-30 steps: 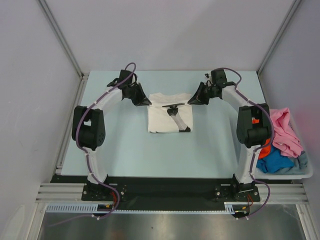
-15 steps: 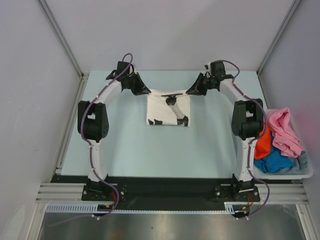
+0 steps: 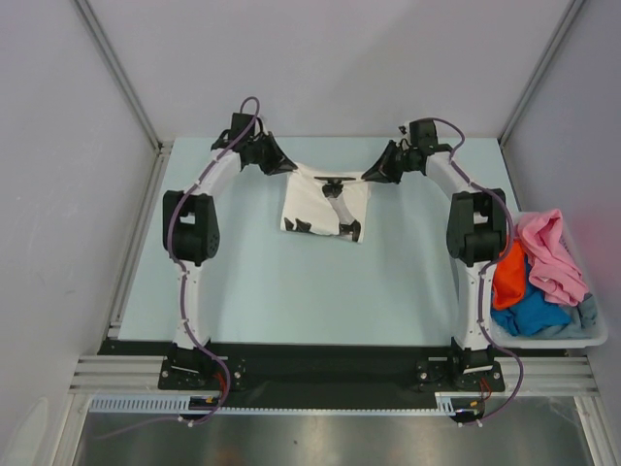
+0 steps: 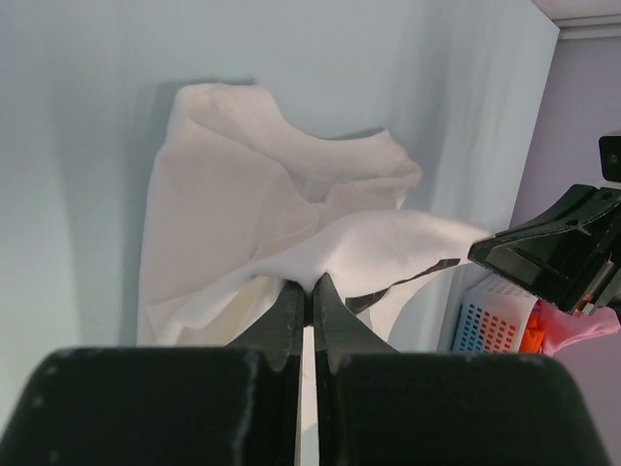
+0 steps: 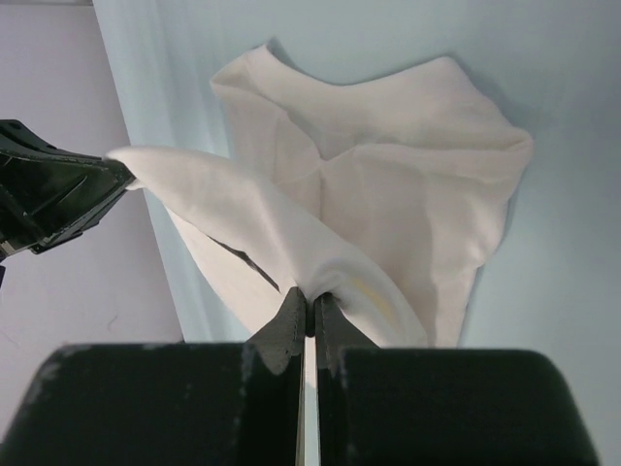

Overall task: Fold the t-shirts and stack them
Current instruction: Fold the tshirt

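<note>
A pale blue surface (image 3: pixel 243 282) carries one white t-shirt (image 3: pixel 320 209) with dark markings, part-folded toward 12 o'clock with its far edge lifted, and no finished stack is visible. At 4 o'clock a pale plastic bin (image 3: pixel 594 338) holds a heap of unfolded t-shirts (image 3: pixel 543 272), pink, orange, bright blue and grey-blue, so most of the folding appears undone. The left gripper (image 3: pixel 288 167) at 11 o'clock and the right gripper (image 3: pixel 371 175) at 1 o'clock are each pinched closed on a far corner of the white t-shirt.
</note>
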Available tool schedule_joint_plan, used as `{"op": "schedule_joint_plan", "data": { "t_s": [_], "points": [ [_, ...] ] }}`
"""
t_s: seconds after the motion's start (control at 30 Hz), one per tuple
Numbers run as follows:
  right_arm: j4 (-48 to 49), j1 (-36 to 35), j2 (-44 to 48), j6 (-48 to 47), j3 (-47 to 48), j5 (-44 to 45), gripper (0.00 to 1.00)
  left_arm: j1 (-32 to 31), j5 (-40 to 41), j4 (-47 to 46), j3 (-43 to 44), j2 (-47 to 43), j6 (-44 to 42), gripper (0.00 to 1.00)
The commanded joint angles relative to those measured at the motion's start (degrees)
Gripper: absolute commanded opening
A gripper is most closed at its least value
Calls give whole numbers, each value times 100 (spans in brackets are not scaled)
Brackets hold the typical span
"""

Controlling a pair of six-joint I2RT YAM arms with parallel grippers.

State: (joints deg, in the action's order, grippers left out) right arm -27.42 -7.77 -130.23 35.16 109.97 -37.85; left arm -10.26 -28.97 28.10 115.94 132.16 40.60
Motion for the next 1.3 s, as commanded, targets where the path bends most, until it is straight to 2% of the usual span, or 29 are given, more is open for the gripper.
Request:
{"op": "schedule_joint_plan", "data": {
  "t_s": [0.0, 0.23, 0.47, 0.83, 1.27],
  "points": [
    [140, 91, -107, 123, 270, -83, 0, 59, -188, -252, 472, 248, 150, 3],
    [342, 153, -230, 211, 279, -65, 0, 77, -364, -954, 649, 530, 343, 2],
    [386, 188, -476, 308, 464, -65, 0, 77, -416, -1227, 1132, 978, 659, 1],
    [659, 249, -564, 465, 420, 93, 0, -46, -768, -2510, 1492, 1514, 1248, 2],
    [677, 416, -608, 501, 297, 436, 0, -283, -671, -2783, 2214, 2305, 1653, 0]
  ]
}}
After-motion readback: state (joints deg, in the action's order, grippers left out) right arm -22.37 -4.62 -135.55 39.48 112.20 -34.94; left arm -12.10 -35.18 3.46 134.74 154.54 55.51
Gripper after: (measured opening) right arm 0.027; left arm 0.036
